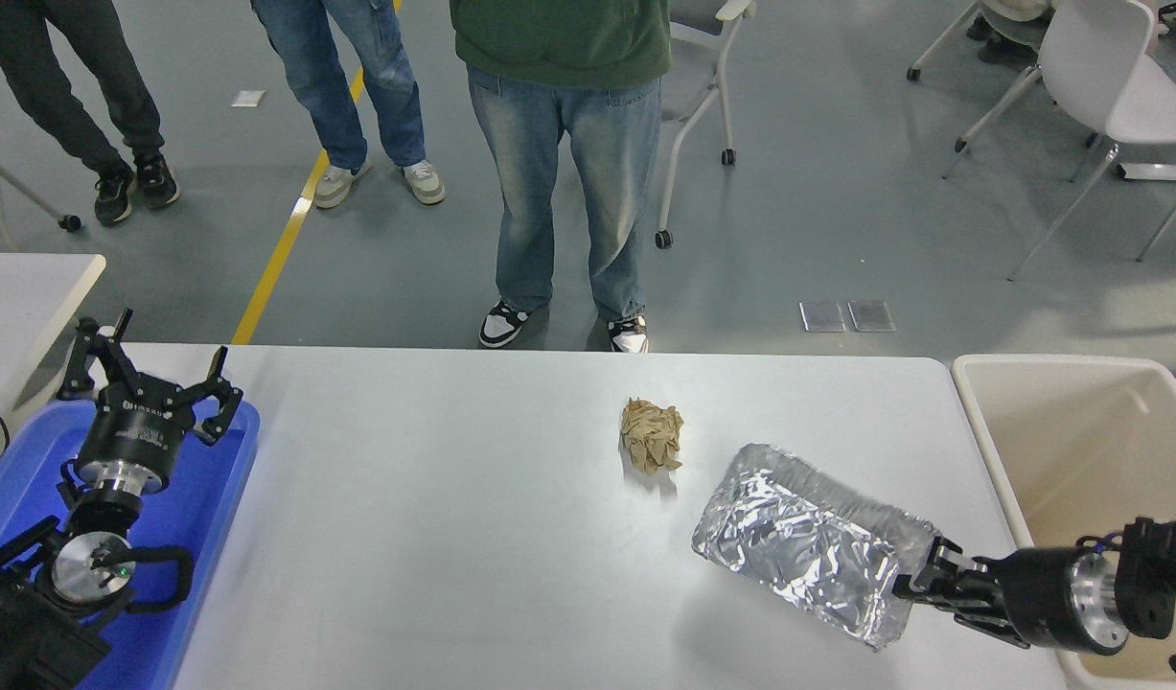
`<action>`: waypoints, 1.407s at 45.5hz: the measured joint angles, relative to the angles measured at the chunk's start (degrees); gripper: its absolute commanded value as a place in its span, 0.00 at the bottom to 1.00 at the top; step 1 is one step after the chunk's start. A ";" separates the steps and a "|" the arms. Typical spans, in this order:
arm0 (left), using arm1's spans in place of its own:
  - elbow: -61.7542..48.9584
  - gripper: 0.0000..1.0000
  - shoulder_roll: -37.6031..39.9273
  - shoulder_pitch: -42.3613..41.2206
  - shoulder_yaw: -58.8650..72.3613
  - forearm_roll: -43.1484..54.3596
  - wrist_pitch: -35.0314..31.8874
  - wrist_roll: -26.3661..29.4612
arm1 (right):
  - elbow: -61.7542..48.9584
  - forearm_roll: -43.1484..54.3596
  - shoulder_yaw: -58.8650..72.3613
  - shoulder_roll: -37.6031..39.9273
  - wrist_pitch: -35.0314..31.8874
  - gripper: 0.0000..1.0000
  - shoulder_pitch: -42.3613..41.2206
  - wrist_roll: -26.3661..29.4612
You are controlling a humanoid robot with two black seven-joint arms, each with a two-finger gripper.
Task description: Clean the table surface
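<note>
The table surface [434, 537] lies open at centre-left — only crumpled brown paper [652, 434] and foil bag [813, 541] obstruct.

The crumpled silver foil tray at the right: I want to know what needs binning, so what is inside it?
Nothing can be told: the crumpled silver foil tray shows only wrinkled foil held above the white table surface, its inside covered. The right tool meets its near-right end.
</note>
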State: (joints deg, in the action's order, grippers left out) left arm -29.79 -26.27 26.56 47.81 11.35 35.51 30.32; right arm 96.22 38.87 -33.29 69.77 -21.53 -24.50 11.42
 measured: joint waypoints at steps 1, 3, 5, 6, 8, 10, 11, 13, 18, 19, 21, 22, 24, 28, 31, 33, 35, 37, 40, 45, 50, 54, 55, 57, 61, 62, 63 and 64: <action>0.00 1.00 0.00 0.01 0.00 -0.01 0.00 0.00 | 0.18 -0.86 -0.73 1.40 -0.98 0.00 0.00 -0.15; 0.00 1.00 0.00 0.01 0.00 0.00 0.00 0.00 | 0.42 -2.01 -1.74 3.39 -2.22 0.00 -0.01 -0.41; 0.00 1.00 0.00 0.02 0.00 0.00 0.00 0.00 | 0.60 -3.42 -2.77 5.75 -3.74 0.00 -0.02 -0.74; 0.00 1.00 0.00 0.02 0.00 0.00 0.00 0.00 | 0.66 -3.98 -3.16 6.69 -4.31 0.00 -0.04 -0.91; 0.00 1.00 0.00 0.02 0.00 0.00 0.00 0.00 | 0.72 -5.10 -4.00 8.80 -5.61 0.00 -0.10 -1.35; -0.01 1.00 0.00 0.03 0.00 -0.01 0.00 0.00 | 0.53 -6.04 -4.72 10.61 -6.69 0.00 -0.14 -1.79; 0.00 1.00 0.00 0.02 0.00 0.00 0.00 0.00 | 0.39 -6.32 -4.97 11.25 -7.04 0.00 -0.15 -1.93; -0.01 1.00 0.00 0.03 0.00 -0.01 0.00 0.00 | 0.02 -6.91 -5.41 12.50 -7.79 0.00 -0.18 -2.24; 0.00 1.00 0.00 0.00 0.00 0.00 0.00 0.00 | -1.51 -8.09 -6.38 15.48 -9.57 0.00 -0.43 -3.12; 0.00 1.00 0.00 0.00 0.00 -0.01 0.00 0.00 | -1.84 -8.21 -6.48 15.83 -9.78 0.00 -0.51 -3.23; 0.00 1.00 0.00 -0.01 0.00 -0.01 0.00 0.00 | -2.90 -8.48 -6.60 16.38 -10.21 0.00 -0.71 -3.46; 0.00 1.00 0.00 -0.01 0.00 0.00 0.00 0.00 | -3.41 -8.56 -6.62 16.55 -10.34 0.00 -0.78 -3.54; 0.00 1.00 0.00 -0.01 0.00 -0.01 0.00 0.00 | -4.65 -8.65 -6.67 16.72 -10.57 0.00 -0.92 -3.69; 0.00 1.00 0.00 -0.02 0.00 -0.01 0.00 0.00 | -8.62 -8.70 -6.78 16.29 -10.99 0.00 -1.16 -3.95; 0.00 1.00 0.00 -0.02 0.00 -0.01 0.00 0.00 | -12.29 -8.58 -6.83 15.25 -11.17 0.00 -1.22 -4.08; 0.00 1.00 0.00 -0.03 0.00 -0.01 0.00 0.00 | -14.98 -8.37 -6.84 14.18 -11.27 0.00 -1.26 -4.15; 0.00 1.00 0.00 -0.03 0.00 0.00 0.00 0.00 | -17.65 -7.98 -6.85 12.86 -11.34 0.00 -1.29 -4.22; -0.01 1.00 0.01 -0.03 0.00 0.00 0.00 0.00 | -20.37 -7.50 -6.87 11.36 -11.38 0.00 -1.32 -4.27; 0.00 1.00 0.01 -0.02 0.00 -0.01 0.00 0.00 | -24.39 -6.75 -6.91 8.94 -11.39 0.00 -1.37 -4.35; 0.01 1.00 0.00 -0.02 0.00 -0.02 0.00 0.00 | -32.49 -4.95 -6.93 3.29 -11.16 0.00 -1.47 -4.69; 0.00 1.00 0.00 -0.01 0.00 0.00 0.00 0.00 | -40.47 -3.18 -6.36 -2.60 -10.18 0.00 -2.13 -5.14; 0.00 1.00 0.01 -0.02 0.00 -0.01 0.00 0.00 | -47.59 -1.80 -5.16 -7.68 -9.23 0.00 -3.34 -6.18; -0.01 1.00 0.01 -0.01 0.00 -0.01 0.00 0.00 | -49.12 -1.58 -4.79 -8.71 -9.02 0.00 -3.61 -6.38; 0.00 1.00 0.01 -0.02 0.00 0.00 0.00 0.00 | -52.98 -1.11 -3.52 -11.17 -8.40 0.00 -4.46 -7.18; -0.01 1.00 0.01 -0.01 0.00 -0.01 0.00 0.00 | -60.49 -0.61 -0.42 -15.74 -7.14 0.00 -6.36 -8.94; -0.01 1.00 0.01 -0.02 0.00 -0.02 0.00 -0.01 | -63.48 -0.60 1.02 -17.57 -6.66 0.00 -7.17 -9.72; -0.01 1.00 0.02 -0.02 0.00 -0.02 0.00 0.00 | -65.58 -0.56 1.95 -18.76 -6.40 0.00 -7.66 -10.15; -0.01 1.00 0.01 -0.01 0.00 0.00 0.00 0.00 | -67.59 -0.52 2.88 -19.90 -6.16 0.00 -8.09 -10.52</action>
State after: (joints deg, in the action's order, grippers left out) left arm -29.80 -26.26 26.55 47.81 11.35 35.51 30.32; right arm 28.63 38.36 -30.42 49.87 -27.69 -32.59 0.90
